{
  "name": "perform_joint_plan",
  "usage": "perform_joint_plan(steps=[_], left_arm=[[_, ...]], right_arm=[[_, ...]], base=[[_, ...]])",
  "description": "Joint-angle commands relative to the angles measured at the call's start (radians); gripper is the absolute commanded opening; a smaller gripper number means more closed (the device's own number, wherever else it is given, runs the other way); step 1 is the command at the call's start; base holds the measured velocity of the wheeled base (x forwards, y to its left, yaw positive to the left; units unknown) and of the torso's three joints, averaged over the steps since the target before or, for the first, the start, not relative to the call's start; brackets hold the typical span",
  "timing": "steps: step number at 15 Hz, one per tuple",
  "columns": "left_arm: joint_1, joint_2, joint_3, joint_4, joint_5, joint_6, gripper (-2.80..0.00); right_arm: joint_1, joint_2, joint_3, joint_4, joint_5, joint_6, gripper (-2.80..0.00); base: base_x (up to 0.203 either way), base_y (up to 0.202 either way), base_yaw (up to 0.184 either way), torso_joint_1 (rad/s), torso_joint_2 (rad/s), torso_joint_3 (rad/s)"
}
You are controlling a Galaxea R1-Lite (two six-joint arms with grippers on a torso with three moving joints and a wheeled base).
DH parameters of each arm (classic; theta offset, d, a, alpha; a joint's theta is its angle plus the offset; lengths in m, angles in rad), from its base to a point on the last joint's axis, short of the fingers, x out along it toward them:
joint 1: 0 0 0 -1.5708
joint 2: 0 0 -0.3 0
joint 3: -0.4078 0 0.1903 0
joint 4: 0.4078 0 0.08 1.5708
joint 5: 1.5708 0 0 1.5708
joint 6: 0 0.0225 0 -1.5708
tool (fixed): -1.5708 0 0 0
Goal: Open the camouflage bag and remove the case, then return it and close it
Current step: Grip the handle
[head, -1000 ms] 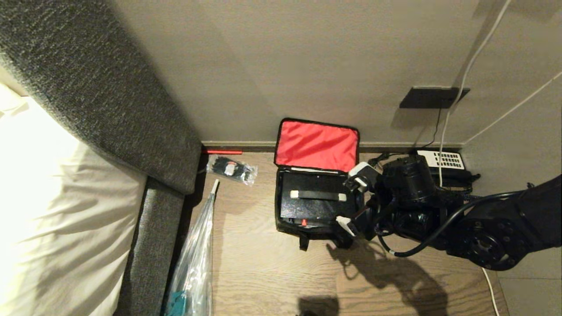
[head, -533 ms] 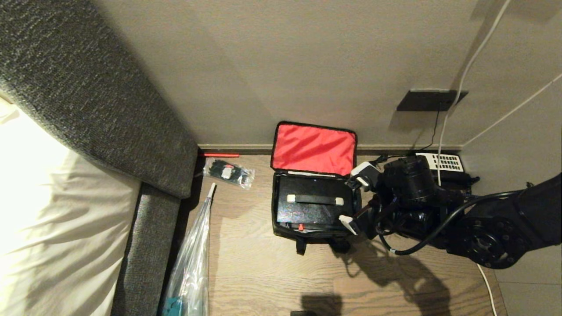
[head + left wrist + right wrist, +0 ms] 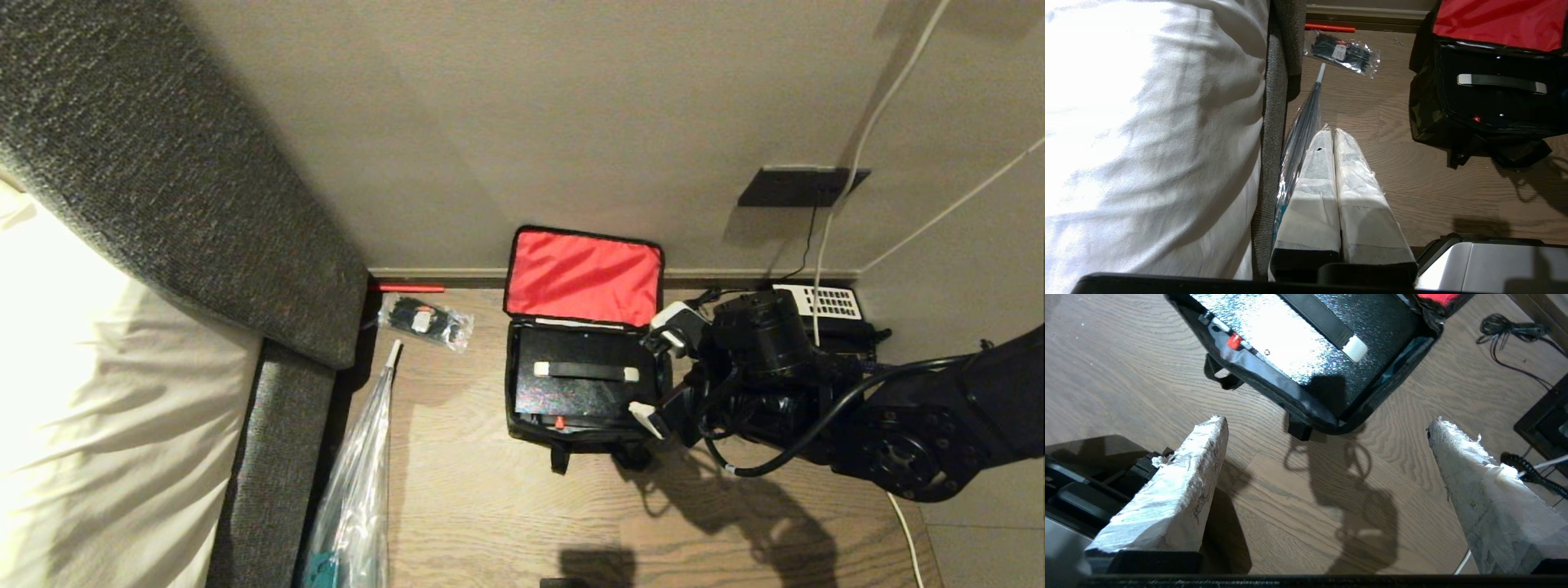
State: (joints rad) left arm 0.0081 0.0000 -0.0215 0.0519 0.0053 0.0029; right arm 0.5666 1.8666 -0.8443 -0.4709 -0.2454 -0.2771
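Right pincer (image 3: 657, 377) spread wide, gripping nothing, its two white-wrapped fingers (image 3: 1184, 490) well apart, hanging just off the right-hand end of the camouflage bag (image 3: 581, 359). One fingertip sits near the bag's back corner by the lid hinge, the other near its front corner, and neither can be seen touching the fabric. The wrist view looks down past both fingers onto bare wooden floor (image 3: 506, 506), with the bag's corner between and beyond them.

The bag stands on the floor against the wall, lid thrown back so the red lining (image 3: 584, 276) faces up and leans on the skirting. Inside lies the case (image 3: 575, 384), black and glittery, with a dark handle (image 3: 585, 371) capped white at each end and a small red catch (image 3: 559, 422) at the bag's front edge. A black strap loop hangs off the bag's front.

Behind the pincer, right of the bag, a flat black telephone (image 3: 820, 304) with a white keypad. Left of the bag, a clear packet of black ties (image 3: 426, 320), then a wrapped umbrella (image 3: 359, 490) along the grey bed frame (image 3: 269, 457).

Left pincer (image 3: 1329, 134), fingers pressed together and empty, parked above that umbrella beside the bed, well left of the bag.
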Motion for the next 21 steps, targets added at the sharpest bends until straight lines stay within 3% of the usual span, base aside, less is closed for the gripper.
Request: perform_joint_plan(steps=[1, 4, 9, 21], left_arm=[[0.000, 0.000, 0.000, 0.000, -0.001, -0.003, -2.80], [0.000, 0.000, 0.001, 0.001, -0.001, 0.055, -2.80], [0.000, 0.000, 0.000, 0.003, 0.001, 0.040, -2.80], [0.000, 0.000, 0.002, 0.000, -0.001, 0.040, -2.80]], right_arm=[[-0.001, -0.003, 0.004, -0.005, -0.002, -0.004, 0.00], [-0.001, -0.003, 0.004, -0.005, -0.002, -0.004, 0.00], [-0.001, 0.002, 0.004, -0.005, -0.002, -0.004, 0.00], [0.000, 0.032, -0.005, -0.003, -0.012, -0.019, 0.00]], base=[[0.000, 0.000, 0.000, 0.000, 0.00, 0.000], [0.000, 0.000, 0.000, 0.000, 0.00, 0.000], [0.000, 0.000, 0.000, 0.000, 0.00, -0.046], [0.000, 0.000, 0.000, 0.002, 0.00, -0.187]])
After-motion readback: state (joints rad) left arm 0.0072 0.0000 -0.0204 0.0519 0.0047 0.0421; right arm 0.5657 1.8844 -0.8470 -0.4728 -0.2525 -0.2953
